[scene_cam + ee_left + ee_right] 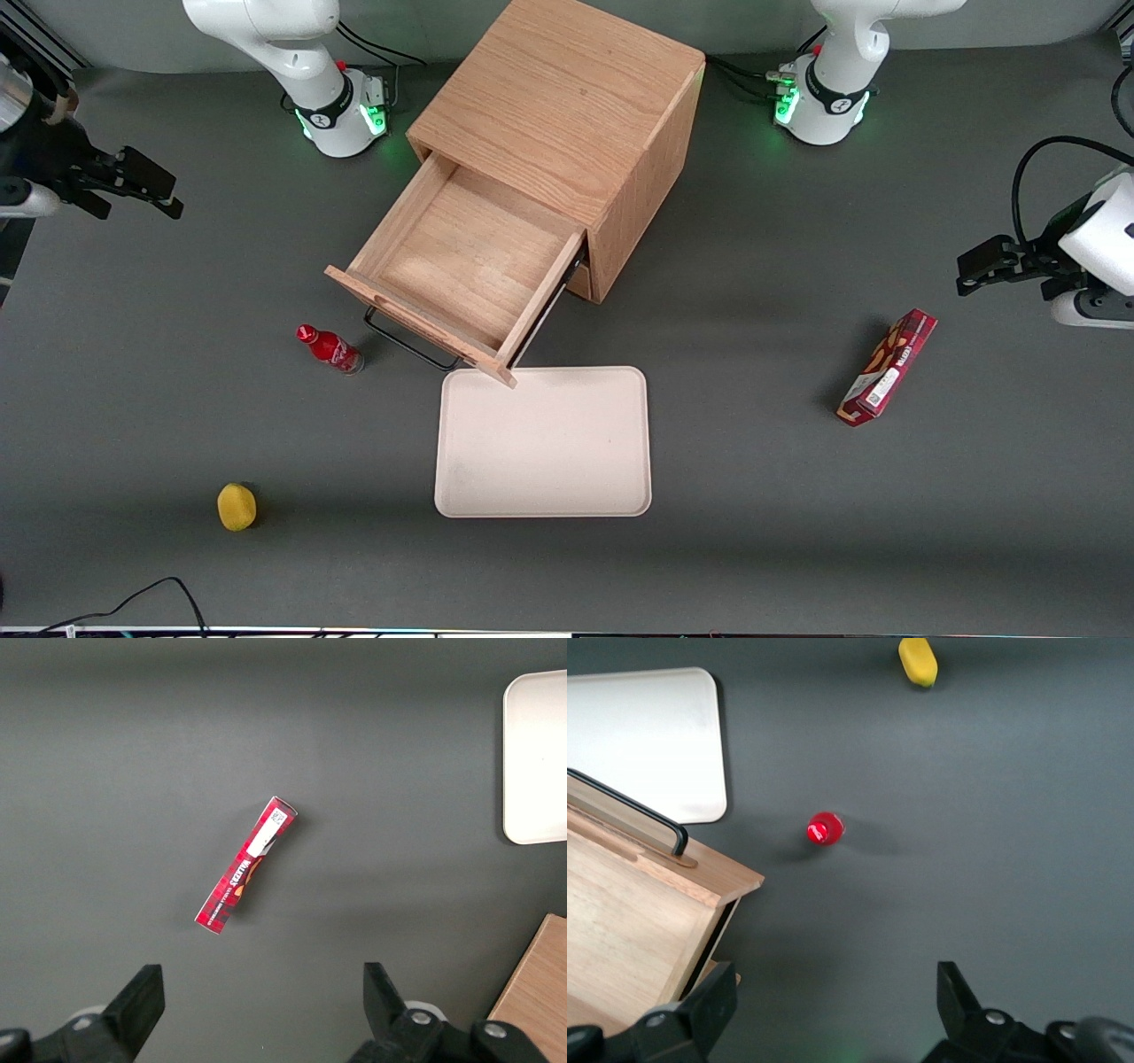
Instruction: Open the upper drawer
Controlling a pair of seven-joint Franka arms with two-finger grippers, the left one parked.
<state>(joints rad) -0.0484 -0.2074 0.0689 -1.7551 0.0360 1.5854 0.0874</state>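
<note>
I'm holding the gripper (133,188) up at the working arm's end of the table, fingers spread wide and gripping nothing, well apart from everything. The upper drawer (461,257) is sitting pulled far out of the cabinet (567,115), toward the parked arm's end from my gripper, so I'm judging the task done. Risks I'm watching: swinging back low could clip the handle (407,341) or tip the bottle (330,348) standing just beside it; pulling further might overrun the slides. Drawer corner is overhanging the tray (545,443). Lemon (236,507) is lying nearer the front camera, box (889,367) toward the parked arm. Grey matte tabletop (797,532), cables at edges.
</note>
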